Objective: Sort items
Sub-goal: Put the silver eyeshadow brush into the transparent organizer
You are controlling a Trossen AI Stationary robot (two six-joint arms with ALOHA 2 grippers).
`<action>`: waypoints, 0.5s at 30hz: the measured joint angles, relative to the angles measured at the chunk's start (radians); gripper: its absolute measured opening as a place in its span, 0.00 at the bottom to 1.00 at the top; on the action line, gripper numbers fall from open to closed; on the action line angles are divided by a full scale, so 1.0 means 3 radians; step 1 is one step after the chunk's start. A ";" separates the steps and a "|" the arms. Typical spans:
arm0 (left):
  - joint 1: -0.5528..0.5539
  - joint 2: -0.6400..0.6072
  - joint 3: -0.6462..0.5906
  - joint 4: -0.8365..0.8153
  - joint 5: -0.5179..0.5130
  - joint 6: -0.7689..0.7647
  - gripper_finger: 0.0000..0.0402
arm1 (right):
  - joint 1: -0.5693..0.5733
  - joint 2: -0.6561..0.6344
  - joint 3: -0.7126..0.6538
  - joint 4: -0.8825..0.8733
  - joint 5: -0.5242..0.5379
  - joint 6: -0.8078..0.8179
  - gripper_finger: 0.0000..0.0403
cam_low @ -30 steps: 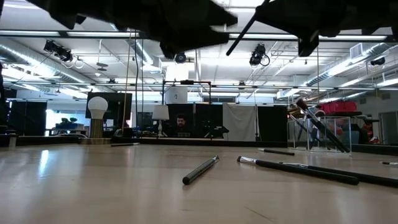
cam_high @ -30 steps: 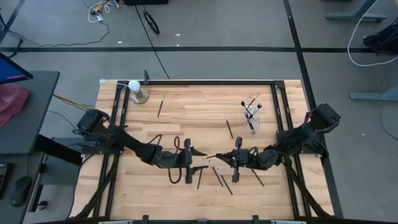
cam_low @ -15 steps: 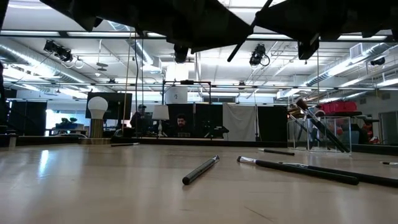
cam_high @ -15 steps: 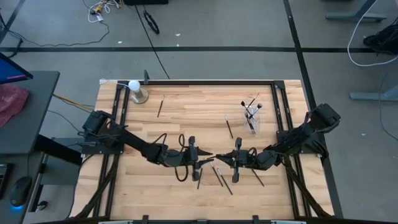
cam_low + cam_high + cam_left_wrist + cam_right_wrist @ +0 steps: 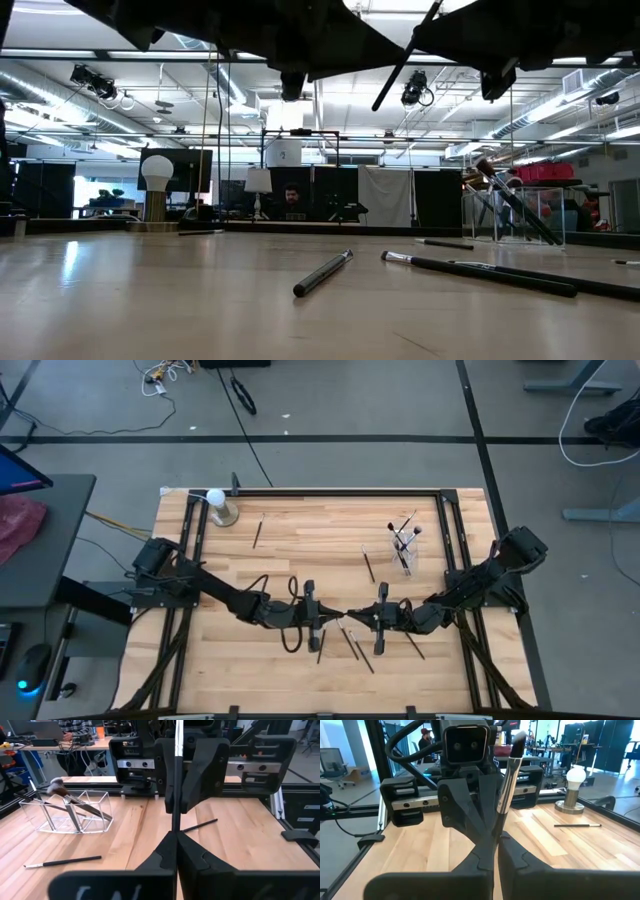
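Note:
Over the middle of the table my left gripper (image 5: 330, 616) and my right gripper (image 5: 357, 618) meet tip to tip. Both are shut on one dark makeup brush (image 5: 507, 780). It rises steeply from the fingertips, with its dark tuft (image 5: 518, 736) uppermost. In the low view it shows as a slanting dark stick (image 5: 405, 58) well above the table. Several other brushes lie flat on the wood near the front (image 5: 320, 645) (image 5: 365, 658) (image 5: 413, 643). Two more lie farther back (image 5: 368, 567) (image 5: 257, 532). My left gripper pinches the brush's handle (image 5: 175, 822) between its two fingers, well above the lower end. The fingers come level from the table's left. The brush is clear of the table and tilts upward. My right gripper pinches the same handle (image 5: 498, 827) between its two fingers, level from the table's right, right beside my left fingertips. The brush stands tilted above the fingers, tuft up.
A clear holder (image 5: 403, 552) with several brushes in it stands at the right rear. A white ball on a metal base (image 5: 218, 507) stands at the far left corner. Dark rails (image 5: 320, 491) frame the table. People stand in the room beyond.
My left gripper has gone toward the table's right edge, up to my right gripper, and has shut on the brush held there. My right gripper has kept its hold, and the brush has tipped slightly.

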 joint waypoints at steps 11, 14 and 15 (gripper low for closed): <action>0.0000 0.0000 0.0000 -0.0013 0.0003 -0.0004 0.00 | 0.0000 -0.0001 0.0000 -0.0001 0.0000 0.0003 0.06; 0.0000 0.0000 0.0000 -0.0020 0.0005 -0.0005 0.00 | -0.0001 0.0000 0.0000 0.0001 0.0001 0.0004 0.09; 0.0000 0.0000 0.0000 -0.0020 0.0005 -0.0007 0.00 | -0.0001 0.0000 0.0000 0.0001 0.0001 0.0004 0.09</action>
